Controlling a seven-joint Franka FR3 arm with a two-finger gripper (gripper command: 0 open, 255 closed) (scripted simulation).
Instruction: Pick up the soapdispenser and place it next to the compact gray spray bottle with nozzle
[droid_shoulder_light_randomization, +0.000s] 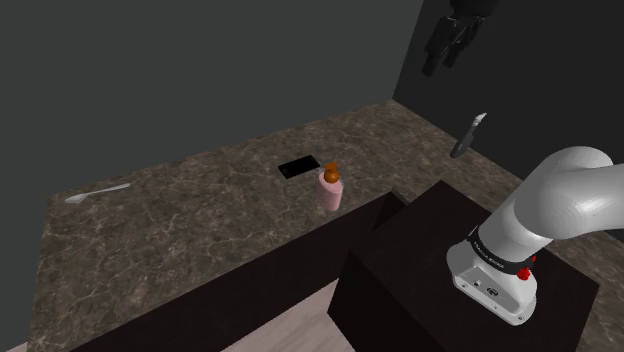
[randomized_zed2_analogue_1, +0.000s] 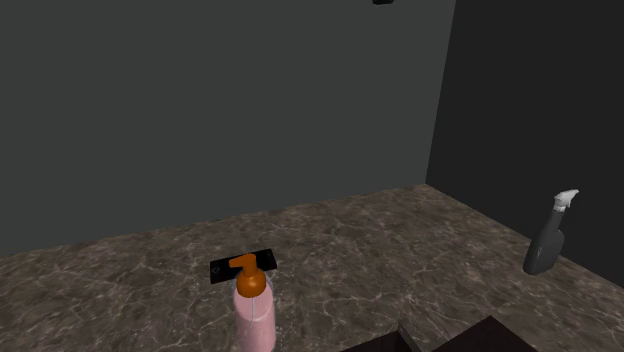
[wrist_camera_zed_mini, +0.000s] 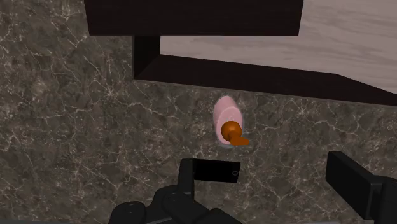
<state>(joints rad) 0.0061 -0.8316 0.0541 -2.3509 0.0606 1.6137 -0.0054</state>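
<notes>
Soap dispenser (droid_shoulder_light_randomization: 331, 189): pink body, orange pump head, standing upright on the brown marbled countertop (droid_shoulder_light_randomization: 180, 230), close to its near edge, roughly mid-width. Spray bottle (randomized_zed2_analogue_1: 547, 248): compact dark gray body, pale nozzle and trigger on top, upright on the same countertop, far over at the second exterior view's right. The two are well apart.
</notes>
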